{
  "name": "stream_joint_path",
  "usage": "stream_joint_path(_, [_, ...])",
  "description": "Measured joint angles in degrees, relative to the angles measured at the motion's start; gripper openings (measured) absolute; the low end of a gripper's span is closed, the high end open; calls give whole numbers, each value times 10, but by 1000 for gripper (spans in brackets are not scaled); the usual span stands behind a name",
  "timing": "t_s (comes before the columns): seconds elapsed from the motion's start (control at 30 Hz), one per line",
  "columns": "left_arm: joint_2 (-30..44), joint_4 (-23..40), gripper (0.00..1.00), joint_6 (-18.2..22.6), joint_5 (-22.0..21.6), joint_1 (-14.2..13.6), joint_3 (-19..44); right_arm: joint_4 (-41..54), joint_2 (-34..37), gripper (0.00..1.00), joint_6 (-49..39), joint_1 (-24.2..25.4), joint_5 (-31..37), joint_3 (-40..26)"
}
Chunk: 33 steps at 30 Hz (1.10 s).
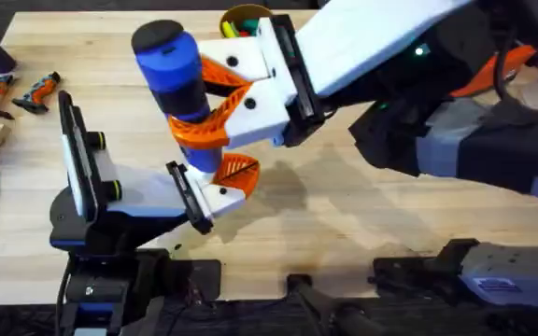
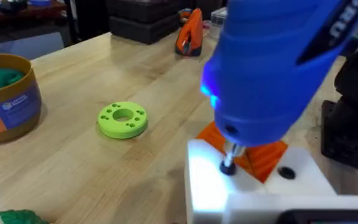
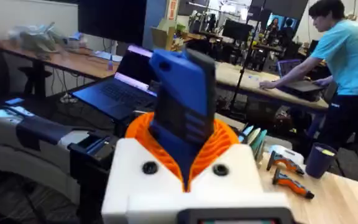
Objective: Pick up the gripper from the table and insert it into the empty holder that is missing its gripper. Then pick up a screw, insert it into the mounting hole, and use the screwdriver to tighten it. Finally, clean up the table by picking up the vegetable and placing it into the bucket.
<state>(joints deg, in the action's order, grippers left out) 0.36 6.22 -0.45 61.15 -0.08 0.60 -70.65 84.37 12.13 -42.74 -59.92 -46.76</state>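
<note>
I judge I am at the tightening step. My right gripper (image 1: 236,98) is clenched on the screwdriver (image 1: 177,79), which stands near upright in the upper middle of the overhead frame. In the left wrist view its metal tip (image 2: 229,163) sits down on the white holder (image 2: 253,190), with the orange gripper (image 2: 263,155) seated in that block just behind the tip, so I take the insertion as done. A dark point at the tip may be the screw; I cannot tell how far it is driven.

My left gripper (image 1: 215,187) sits at mid-frame just below the screwdriver; whether it is released or clenched I cannot tell.

Cleanup looks partly open: the bucket (image 2: 11,106), at the left edge of the left wrist view, holds something green, yet 1 vegetable (image 2: 20,216) lies on the table at the lower left corner. The lime disc (image 2: 122,119) lies near the bucket.
</note>
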Motion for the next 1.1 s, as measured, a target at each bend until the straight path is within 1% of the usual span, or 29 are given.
stream_joint_path(1.1, [0, 0, 15, 0, 2, 0, 0, 8, 1, 26, 1, 0, 0, 0])
